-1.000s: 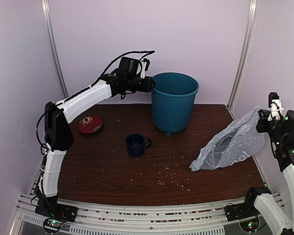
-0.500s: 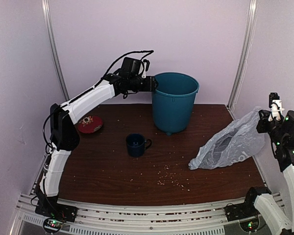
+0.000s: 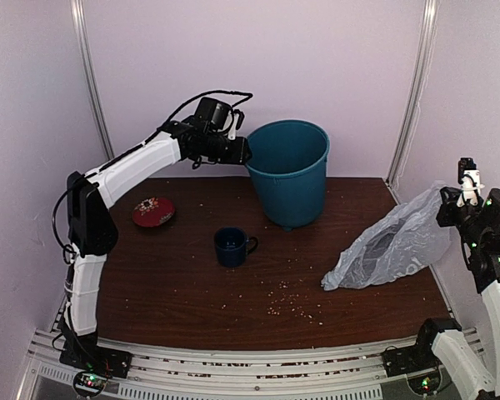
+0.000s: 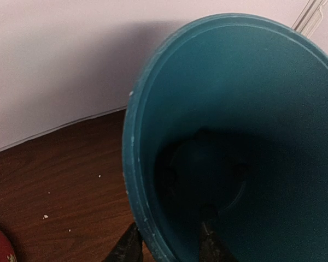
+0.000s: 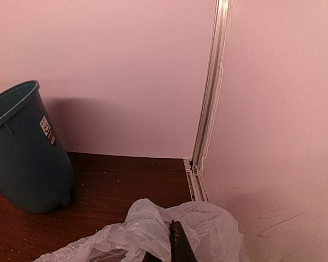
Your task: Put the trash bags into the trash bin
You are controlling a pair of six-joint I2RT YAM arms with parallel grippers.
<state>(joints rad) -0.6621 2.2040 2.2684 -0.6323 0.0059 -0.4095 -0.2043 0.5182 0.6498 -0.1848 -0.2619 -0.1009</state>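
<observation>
My right gripper (image 3: pixel 464 197) is pinching the top corner of the bag (image 3: pixel 392 246). The bag trails down and left onto the table (image 3: pixel 192 283), well apart from the bin (image 3: pixel 287 179), which sits further left and back. My left gripper (image 4: pixel 169 248) is clamped on the bin's rim, one finger inside and one outside. Only the left wrist cam shows the bin's empty, and only the top cam shows the whole bag.
</observation>
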